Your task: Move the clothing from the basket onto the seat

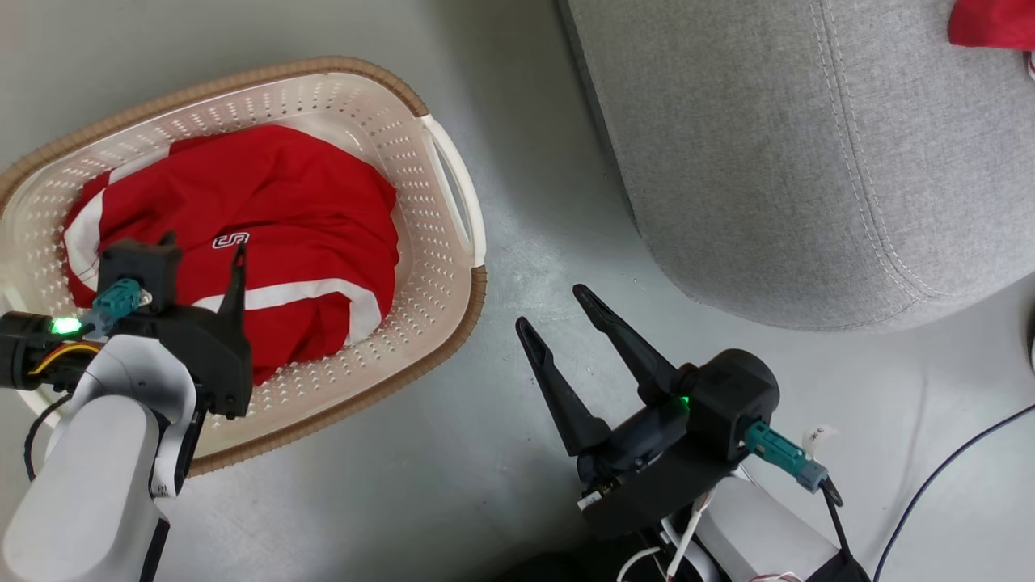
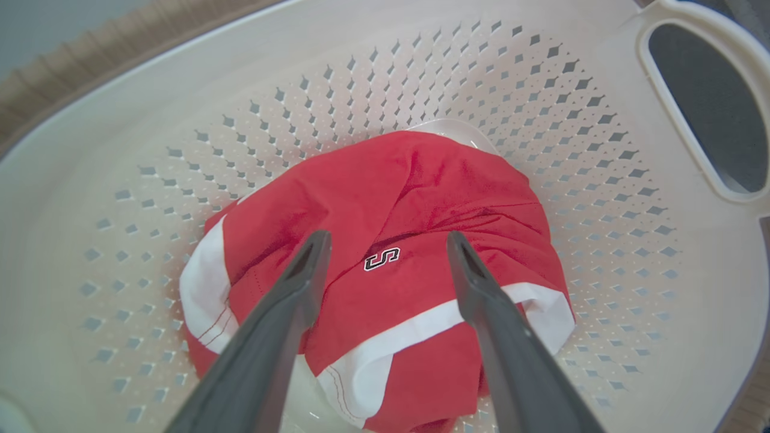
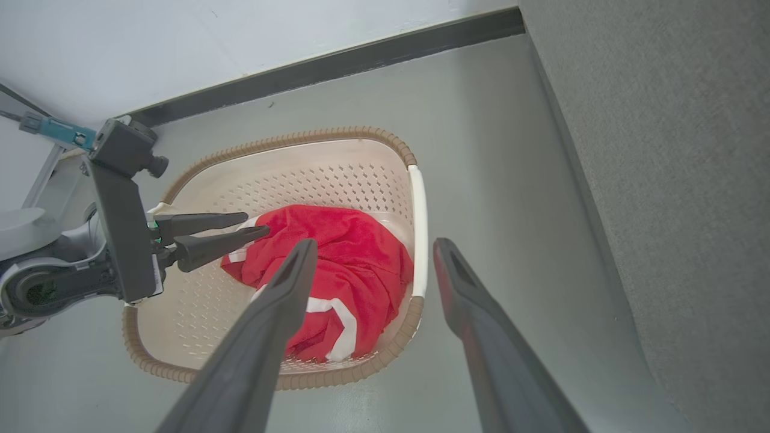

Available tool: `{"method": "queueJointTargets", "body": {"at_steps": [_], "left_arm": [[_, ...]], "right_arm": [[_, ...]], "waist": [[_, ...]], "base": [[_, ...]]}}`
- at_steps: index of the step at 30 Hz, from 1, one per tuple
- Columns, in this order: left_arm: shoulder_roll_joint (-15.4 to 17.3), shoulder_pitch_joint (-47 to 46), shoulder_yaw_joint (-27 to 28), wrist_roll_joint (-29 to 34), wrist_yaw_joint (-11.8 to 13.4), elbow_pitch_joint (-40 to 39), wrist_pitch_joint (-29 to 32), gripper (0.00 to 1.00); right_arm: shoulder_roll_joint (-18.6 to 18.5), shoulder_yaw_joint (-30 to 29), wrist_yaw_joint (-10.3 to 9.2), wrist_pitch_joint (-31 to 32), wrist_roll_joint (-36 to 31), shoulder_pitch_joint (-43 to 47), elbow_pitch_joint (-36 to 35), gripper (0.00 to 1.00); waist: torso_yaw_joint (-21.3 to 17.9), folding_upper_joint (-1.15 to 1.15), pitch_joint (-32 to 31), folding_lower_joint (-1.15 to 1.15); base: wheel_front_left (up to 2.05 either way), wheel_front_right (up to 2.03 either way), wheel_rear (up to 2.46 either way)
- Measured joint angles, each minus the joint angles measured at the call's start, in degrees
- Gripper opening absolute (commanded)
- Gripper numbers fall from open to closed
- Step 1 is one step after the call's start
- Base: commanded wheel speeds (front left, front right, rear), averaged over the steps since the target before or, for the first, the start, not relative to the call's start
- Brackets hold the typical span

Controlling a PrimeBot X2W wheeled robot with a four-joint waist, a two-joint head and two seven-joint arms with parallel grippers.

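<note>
Floor (image 1: 534, 218) between basket (image 1: 455, 174) and seat (image 1: 768, 162) (cable (image 1: 930, 483) nearby)

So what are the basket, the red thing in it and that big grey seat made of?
The basket looks like moulded cream plastic: smooth, slightly glossy, with punched diamond holes. Its brown rim imitates weave, probably plastic too. The red garment seems thin synthetic sports fabric, matte, softly creased, with white stitched trim. The seat is grey woven upholstery, matte, with stitched seams.

Basket (image 2: 337, 90) floor hidden under clothing (image 2: 421, 198) beneath the left gripper (image 2: 388, 236), lettering (image 2: 381, 258) perhaps partly folded away, red garment (image 1: 990, 23) far beyond the right gripper (image 1: 551, 305) cut off.
</note>
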Motion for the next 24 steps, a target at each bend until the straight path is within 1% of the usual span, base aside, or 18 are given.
{"method": "queueJointTargets", "body": {"at_steps": [1,3,7,9,14,17,20,24], "left_arm": [[0.0,-0.3,0.1,0.1,0.4,0.3,0.1,1.00],[-0.5,-1.5,-0.2,1.2,2.4,1.8,1.5,1.00],[-0.8,-3.1,-1.4,4.1,3.6,3.0,3.5,1.00],[-0.7,-3.7,-2.2,5.3,3.7,3.4,4.5,1.00],[-0.4,-4.4,-3.7,8.5,4.2,4.9,7.3,1.00],[-0.4,-5.0,-4.2,10.4,4.6,6.0,8.9,1.00],[-0.2,-5.2,-3.9,10.9,4.9,6.5,9.9,1.00],[-0.1,-6.2,-3.2,10.9,5.1,6.6,11.2,1.00]], "right_arm": [[0.0,0.1,-0.08,0.0,0.2,0.0,0.0,1.00],[0.0,0.2,-0.71,0.0,0.7,0.0,0.3,1.00],[0.0,1.1,-1.01,0.0,1.9,0.0,0.4,1.00],[0.1,1.6,-1.47,0.0,2.6,-0.1,0.4,1.00],[0.1,3.1,-1.52,0.0,3.7,-0.9,0.4,1.00],[0.1,3.6,-2.02,0.0,3.9,-1.1,0.3,1.00],[0.1,4.8,-2.46,0.0,4.6,-1.1,-0.1,1.00],[0.2,5.5,-2.52,0.0,5.6,-1.2,-0.3,1.00]], "waist": [[-0.2,0.00,0.1,0.00],[-0.7,0.00,0.4,0.00],[-1.1,0.00,0.5,0.00],[-1.2,0.00,0.5,0.00],[-1.6,0.00,0.4,0.00],[-1.9,0.00,0.3,0.00],[-2.3,0.00,0.3,0.00],[-3.0,0.00,0.8,0.00]], "base": [[0.00,0.00,0.00],[0.00,0.00,0.00],[0.00,0.00,0.00],[0.00,0.00,0.00],[0.00,0.00,0.00],[0.00,0.00,0.00],[0.00,0.00,0.00],[0.00,0.00,0.00]]}}
